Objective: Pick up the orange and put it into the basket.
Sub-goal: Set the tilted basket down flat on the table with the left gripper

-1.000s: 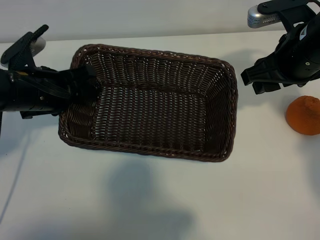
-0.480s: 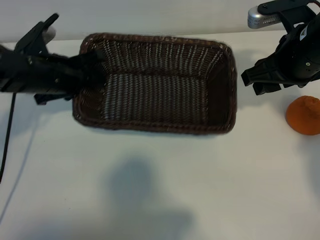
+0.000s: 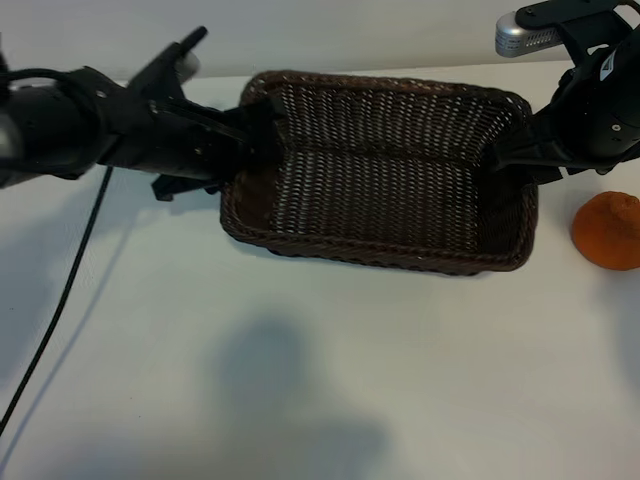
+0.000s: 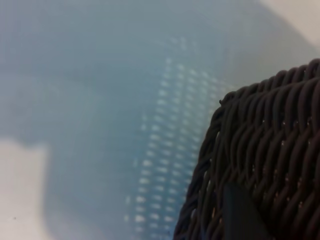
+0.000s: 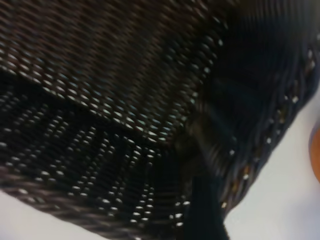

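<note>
Orange [image 3: 607, 231] sits on tabletop [image 3: 300, 380] at basket's [image 3: 380, 255] 3 o'clock, looks light, firm, bumpy-grippy: pinch across its middle; left tool [image 3: 262, 135] clamped on basket rim, right tool [image 3: 518, 158] apart, empty.

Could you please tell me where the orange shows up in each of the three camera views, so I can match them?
Exterior view: orange at the right edge, on the table just right of the basket.
Left wrist view: not in it; only the basket's wall shows.
Right wrist view: an orange sliver at the frame's edge, beyond the basket.
Shared landmark: the basket.
</note>
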Robot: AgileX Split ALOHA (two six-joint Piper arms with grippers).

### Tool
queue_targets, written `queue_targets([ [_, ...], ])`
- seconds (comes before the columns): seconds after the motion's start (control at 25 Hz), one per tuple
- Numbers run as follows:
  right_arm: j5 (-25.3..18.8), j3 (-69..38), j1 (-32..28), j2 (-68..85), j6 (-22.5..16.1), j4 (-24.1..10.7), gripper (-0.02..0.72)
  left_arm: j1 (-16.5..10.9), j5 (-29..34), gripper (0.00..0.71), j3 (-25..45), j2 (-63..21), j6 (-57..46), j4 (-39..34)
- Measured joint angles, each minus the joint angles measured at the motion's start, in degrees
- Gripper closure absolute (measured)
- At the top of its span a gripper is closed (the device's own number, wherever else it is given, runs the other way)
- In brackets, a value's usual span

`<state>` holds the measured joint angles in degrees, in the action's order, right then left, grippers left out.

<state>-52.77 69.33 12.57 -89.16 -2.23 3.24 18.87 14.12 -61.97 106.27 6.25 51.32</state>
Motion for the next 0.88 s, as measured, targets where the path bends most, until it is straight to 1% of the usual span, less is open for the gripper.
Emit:
queue_targets([
  [0.44, -0.1, 0.0, 0.0, 0.0, 0.0, 0.0, 0.177, 0.1, -1.1, 0.370, -0.3, 3.1, 0.3, 2.1],
  [0.88, -0.1, 0.0, 0.0, 0.0, 0.1, 0.0, 0.177, 1.5, -4.5, 0.370, -0.3, 3.4, 0.3, 3.9],
])
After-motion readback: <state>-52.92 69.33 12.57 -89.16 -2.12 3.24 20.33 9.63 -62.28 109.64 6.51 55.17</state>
